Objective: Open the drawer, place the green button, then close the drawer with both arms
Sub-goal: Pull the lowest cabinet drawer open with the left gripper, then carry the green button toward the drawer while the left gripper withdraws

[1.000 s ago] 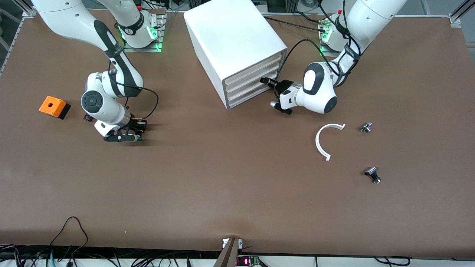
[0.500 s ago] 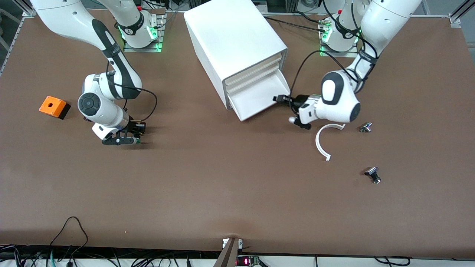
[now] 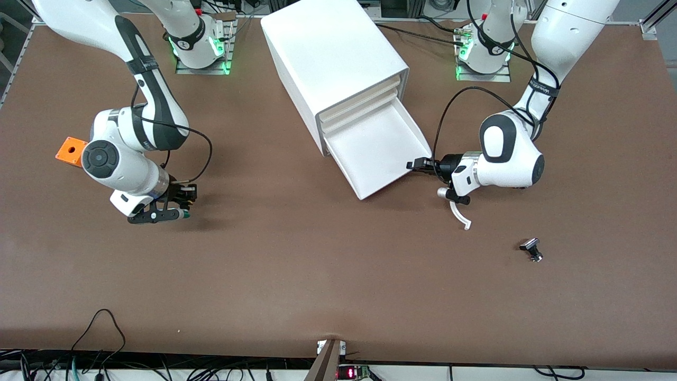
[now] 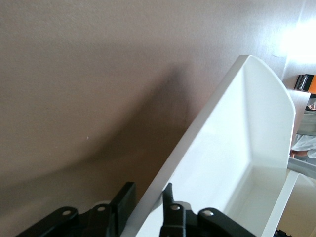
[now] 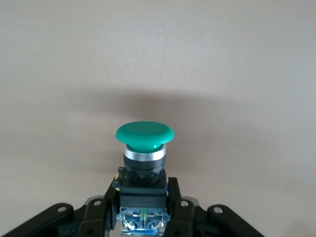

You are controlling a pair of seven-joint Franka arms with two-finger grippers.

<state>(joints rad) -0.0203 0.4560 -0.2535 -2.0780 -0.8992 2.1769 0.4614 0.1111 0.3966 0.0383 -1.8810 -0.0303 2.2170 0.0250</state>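
Observation:
The drawer [image 3: 378,151], the lowest one of the white cabinet [image 3: 333,53], stands pulled far out and is empty inside. My left gripper [image 3: 418,165] is shut on the front wall of the drawer [image 4: 237,128] at its corner toward the left arm's end. In the left wrist view the left gripper [image 4: 145,205] has one finger on each side of that wall. My right gripper [image 3: 179,210] is above the table toward the right arm's end, shut on the button [image 3: 183,214]. In the right wrist view the right gripper [image 5: 143,200] clamps the black body of the button [image 5: 144,134], whose green cap points away from it.
An orange box [image 3: 70,150] sits by the right arm's elbow. A white curved strip [image 3: 459,214] lies partly under the left wrist. A silver-black knob [image 3: 531,250] lies nearer the front camera, toward the left arm's end.
The left gripper has drawn the bottom drawer out of the cabinet, from closed to far open. The right gripper has risen with the button and shifted toward the right arm's end.

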